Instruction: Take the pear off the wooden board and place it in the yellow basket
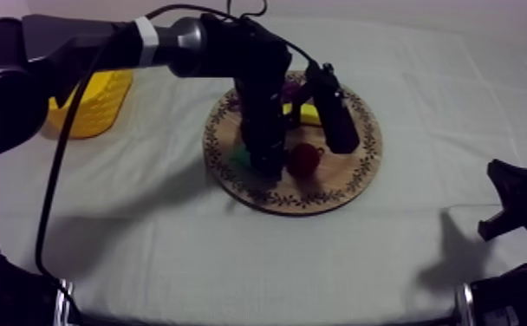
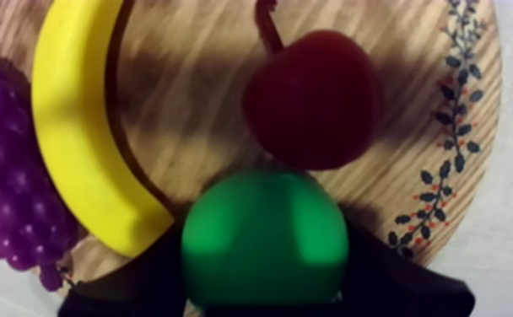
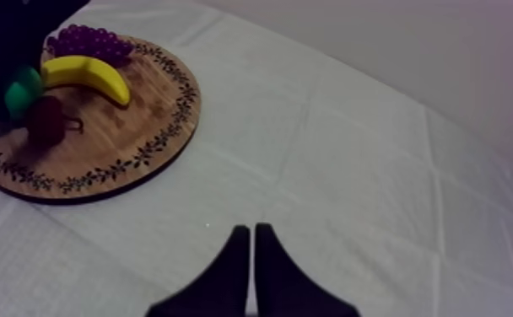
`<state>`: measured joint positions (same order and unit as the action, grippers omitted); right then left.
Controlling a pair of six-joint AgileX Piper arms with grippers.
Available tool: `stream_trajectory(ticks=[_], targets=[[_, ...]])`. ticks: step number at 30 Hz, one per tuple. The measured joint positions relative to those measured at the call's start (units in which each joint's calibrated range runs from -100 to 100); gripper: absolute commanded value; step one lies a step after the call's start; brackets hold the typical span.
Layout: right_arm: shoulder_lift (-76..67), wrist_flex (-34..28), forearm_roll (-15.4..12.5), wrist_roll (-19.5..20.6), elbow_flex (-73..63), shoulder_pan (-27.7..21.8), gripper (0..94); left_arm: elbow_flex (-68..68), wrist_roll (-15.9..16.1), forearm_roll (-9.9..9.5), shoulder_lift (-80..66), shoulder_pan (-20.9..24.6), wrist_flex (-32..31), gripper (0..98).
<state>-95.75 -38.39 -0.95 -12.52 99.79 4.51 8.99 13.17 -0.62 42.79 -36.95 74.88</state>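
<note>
Across the grey-white cloth (image 1: 146, 251) you have the round wooden board with a patterned rim (image 1: 354, 173) near the middle, and the yellow basket (image 1: 94, 108) well apart at its ten o'clock. Your left claw (image 1: 263, 165) reaches down over the board's nine o'clock side, its black fingers (image 2: 395, 291) pinching the green pear (image 2: 264, 240) from both flanks; the pear sits low on the wood there. The yellow banana (image 2: 78, 126) and the purple bunch of grapes (image 2: 11, 177) lie side by side toward the board's twelve o'clock. The small red fruit (image 2: 310, 97) is just beside the pear, at its three o'clock from above. Your right claw (image 3: 251, 270) hangs over bare cloth at the board's four o'clock, fingers pressed together.
</note>
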Motion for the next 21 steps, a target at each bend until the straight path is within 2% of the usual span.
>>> stream_trajectory(ticks=[11, 21], targets=[[0.0, 0.0, 0.0, 0.0, 0.0, 0.0, 0.3, -6.5, -2.1, -0.25, -11.1, 1.1, 1.1, 32.2], [0.0, 0.0, 0.0, 0.0, 0.0, 0.0, 0.3, -6.0, -3.6, -1.31, -26.6, 6.1, 6.6, 33.3]])
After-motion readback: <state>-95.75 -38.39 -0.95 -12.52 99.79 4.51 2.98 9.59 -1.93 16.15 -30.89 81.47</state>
